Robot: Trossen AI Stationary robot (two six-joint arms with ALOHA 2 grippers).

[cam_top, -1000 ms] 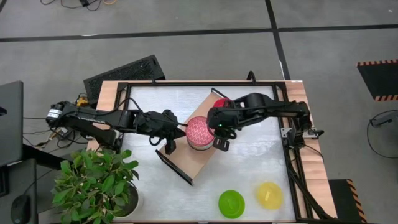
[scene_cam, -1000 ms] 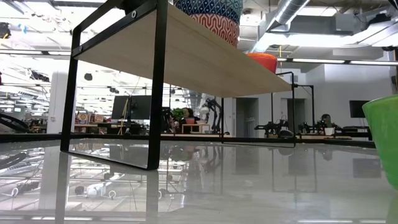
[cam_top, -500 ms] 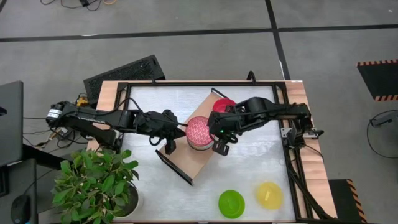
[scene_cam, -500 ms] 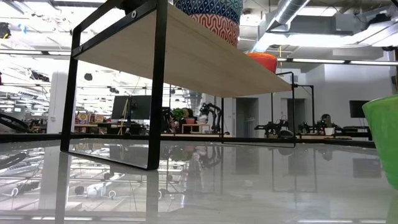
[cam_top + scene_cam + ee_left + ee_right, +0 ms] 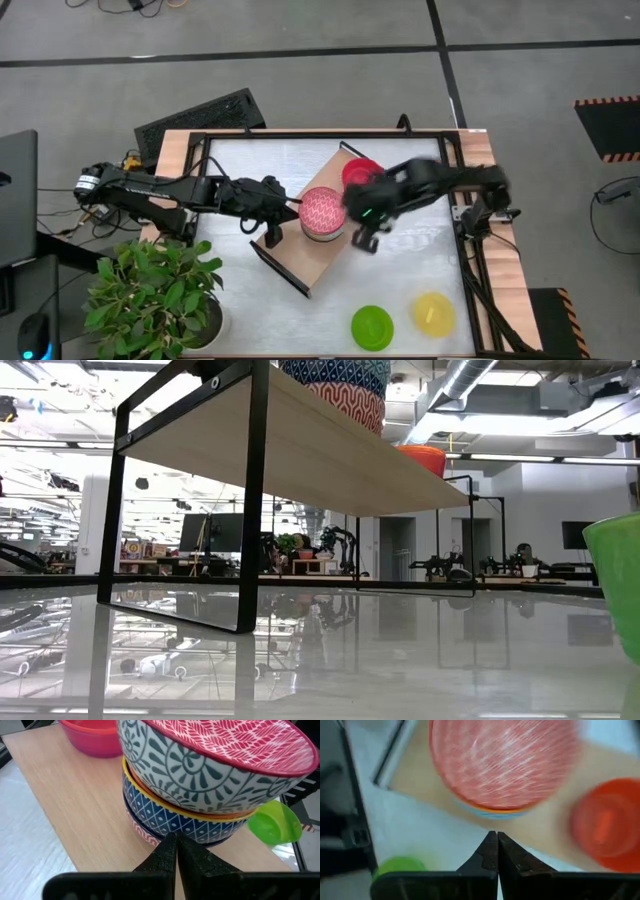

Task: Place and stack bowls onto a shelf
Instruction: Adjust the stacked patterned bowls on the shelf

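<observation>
From above, a light-wood shelf (image 5: 305, 255) with thin black end frames lies diagonally across the middle of a white table (image 5: 400, 275). On it stands a stack of bowls (image 5: 322, 213) whose top bowl is pink with a fine lattice pattern; a plain red bowl (image 5: 360, 172) sits on the shelf just up and right of the stack. A green bowl (image 5: 372, 327) and a yellow bowl (image 5: 433, 313) rest on the table near the lower edge of the frame, well apart from the shelf. The left gripper (image 5: 274, 237) sits at the stack's left side, fingers pressed together and empty. The right gripper (image 5: 364, 241) hangs just right of the stack, also clenched and holding nothing. A potted plant (image 5: 155, 292) fills the lower left. From table height, the shelf (image 5: 300, 450) runs across the upper frame on black legs, with the base of the stack (image 5: 340, 390) at the top centre, an orange-red bowl (image 5: 422, 458) farther along, and the green bowl's side (image 5: 615, 585) at the right edge. In the left wrist view, the stack (image 5: 200, 790) shows pink over grey-patterned, yellow-rimmed and blue-lattice bowls, the closed fingers (image 5: 167, 857) just before it. In the right wrist view, the pink bowl (image 5: 502, 762) fills the top, the red bowl (image 5: 605, 827) beside it.
</observation>
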